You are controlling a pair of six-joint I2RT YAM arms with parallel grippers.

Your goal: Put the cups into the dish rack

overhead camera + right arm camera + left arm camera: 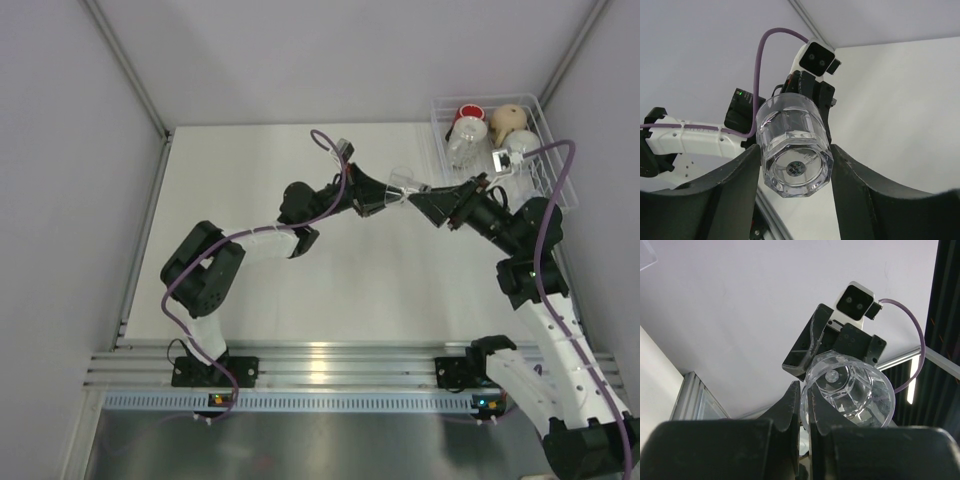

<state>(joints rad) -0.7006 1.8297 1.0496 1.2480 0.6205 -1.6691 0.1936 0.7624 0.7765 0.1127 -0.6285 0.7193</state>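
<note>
A clear glass tumbler hangs in mid-air between my two grippers, above the table's middle right. My left gripper is shut on the tumbler's rim wall, one finger inside the cup and one outside, as the left wrist view shows. The tumbler opens toward that camera. My right gripper has a finger against each side of the tumbler's octagonal base. The dish rack stands at the back right and holds a red cup, a beige mug and clear glasses.
Grey walls with metal posts close in the white table on the left, back and right. The rack sits tight in the right back corner. A metal rail with both arm bases runs along the near edge.
</note>
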